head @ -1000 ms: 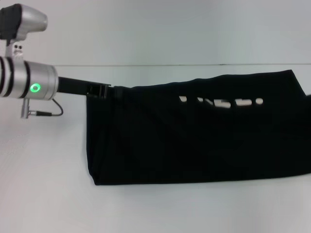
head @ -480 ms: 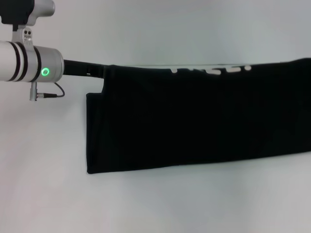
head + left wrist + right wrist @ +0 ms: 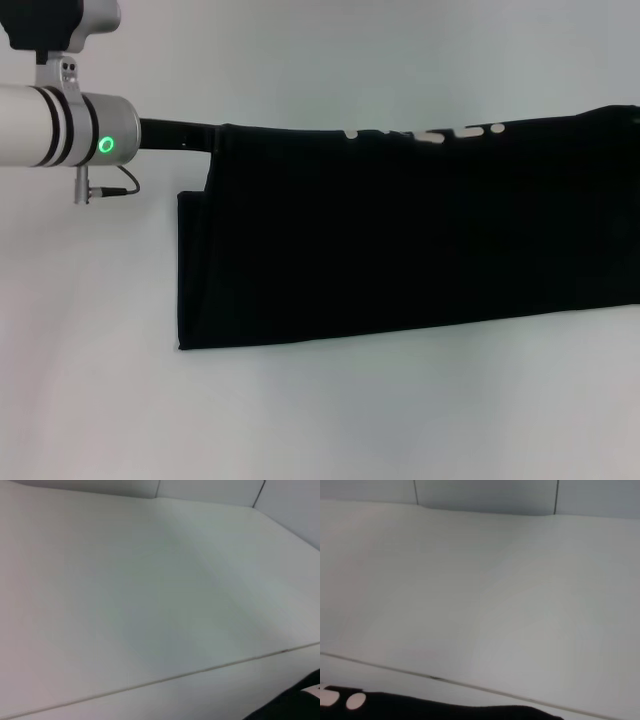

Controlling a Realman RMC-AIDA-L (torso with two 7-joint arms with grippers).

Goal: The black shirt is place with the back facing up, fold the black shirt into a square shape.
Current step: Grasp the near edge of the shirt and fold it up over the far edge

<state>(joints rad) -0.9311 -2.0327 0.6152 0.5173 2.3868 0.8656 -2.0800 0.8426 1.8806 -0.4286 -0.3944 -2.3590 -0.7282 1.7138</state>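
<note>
In the head view, the left arm (image 3: 60, 130) comes in from 9 o'clock, a silver cylinder with a green ring light, ending in the left gripper (image 3: 205, 137) at the upper left corner of the black shirt (image 3: 400, 240). The dark fingers merge with the dark cloth there; the raised corner suggests a hold, and the claw is shut on the thin cloth.

The shirt spreads from centre toward 3 o'clock and runs off the frame edge. Its far edge sits lifted, with a row of pale lettering (image 3: 420, 133) along the top at about 1 o'clock. The near edge lies on the white table (image 3: 300, 420), slanting slightly upward to the right.

The left wrist view shows mostly bare table and a seam line, with only a sliver of black cloth (image 3: 295, 705) at one corner.

The right wrist view shows table, a wall behind, and a strip of black cloth (image 3: 445, 712) bearing 2 pale letter shapes (image 3: 342, 699). The right gripper itself appears in no view, so its state cannot be told.
</note>
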